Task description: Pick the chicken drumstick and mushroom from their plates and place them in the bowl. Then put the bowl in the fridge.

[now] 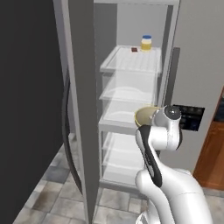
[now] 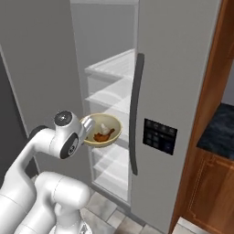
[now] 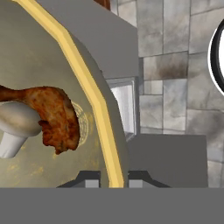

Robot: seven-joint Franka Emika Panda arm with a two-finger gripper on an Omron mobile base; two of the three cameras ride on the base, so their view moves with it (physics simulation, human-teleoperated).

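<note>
Bowl [image 2: 103, 130] carries drumstick [image 2: 104, 135] and mushroom [image 2: 104, 127]; end effector [image 3: 114, 178] pinches its rim.

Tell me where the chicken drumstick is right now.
The chicken drumstick lies inside the bowl, against the mushroom; the gripper holds the bowl by its rim in front of the open fridge, level with its middle shelves.
</note>
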